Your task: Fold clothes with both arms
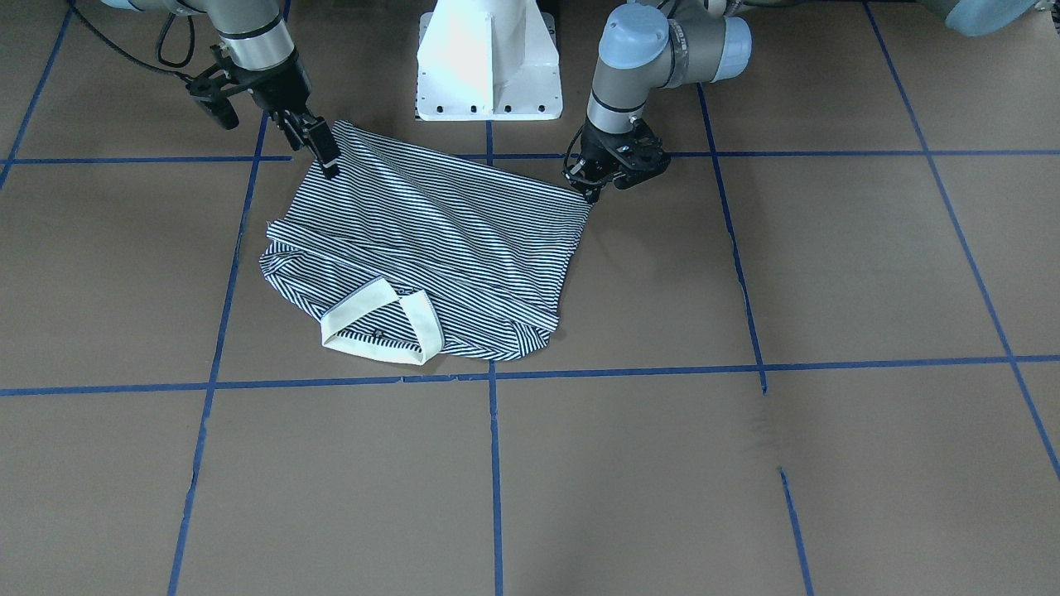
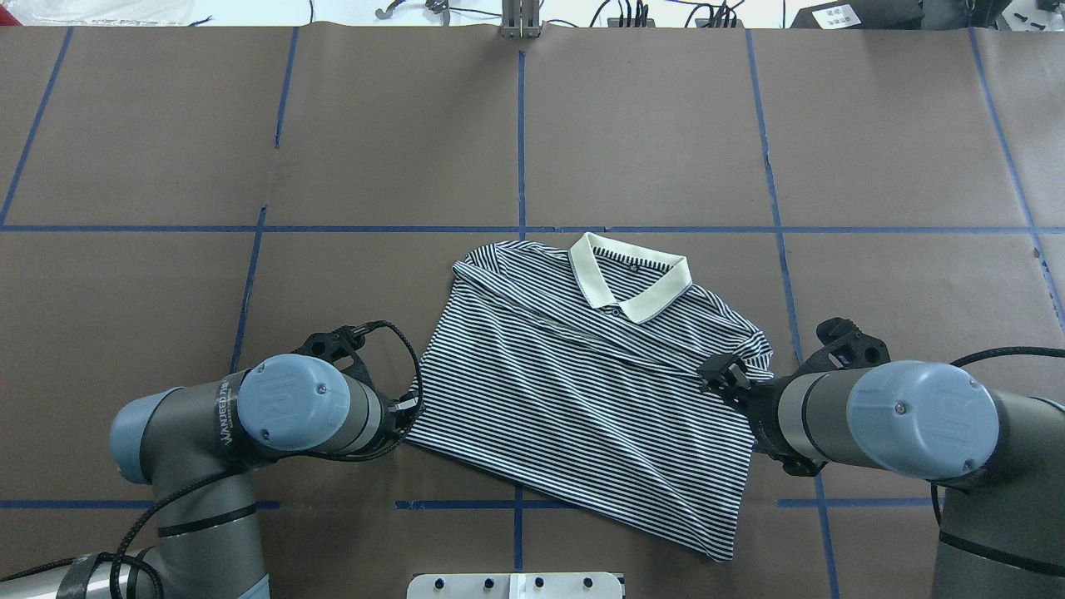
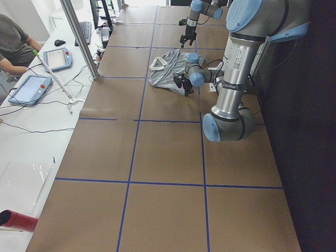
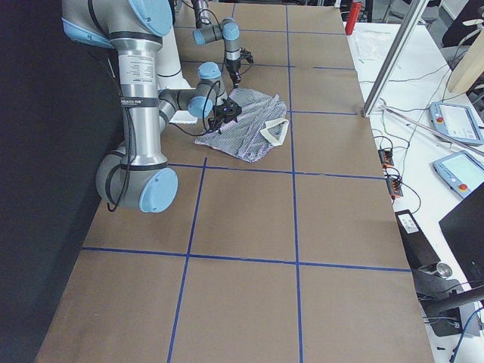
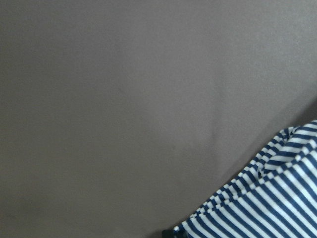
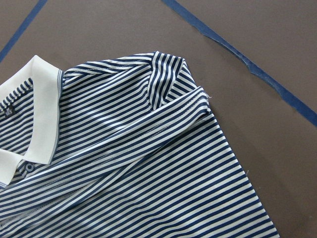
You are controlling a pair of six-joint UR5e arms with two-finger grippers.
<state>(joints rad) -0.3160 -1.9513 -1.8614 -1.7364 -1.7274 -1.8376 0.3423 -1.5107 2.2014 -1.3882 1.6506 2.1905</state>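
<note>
The striped polo shirt (image 1: 447, 240) lies on the brown table, collar (image 2: 632, 279) away from the robot, with a diagonal fold across its body (image 2: 582, 391). My left gripper (image 1: 591, 194) is low at the shirt's hem corner on my left and looks shut on that corner. In the overhead view it is mostly hidden under its wrist (image 2: 408, 409). The left wrist view shows bunched striped cloth (image 5: 282, 198) close up. My right gripper (image 1: 325, 159) hovers above the shirt's right edge near the sleeve (image 2: 717, 376). It looks open and holds nothing. The right wrist view looks down on the sleeve and collar (image 6: 42, 114).
The white pedestal base (image 1: 489, 66) stands just behind the shirt's hem. Blue tape lines (image 2: 520, 150) grid the table. A seated operator (image 3: 13, 42) and tablets (image 3: 31, 86) are on a side bench beyond the table's far edge.
</note>
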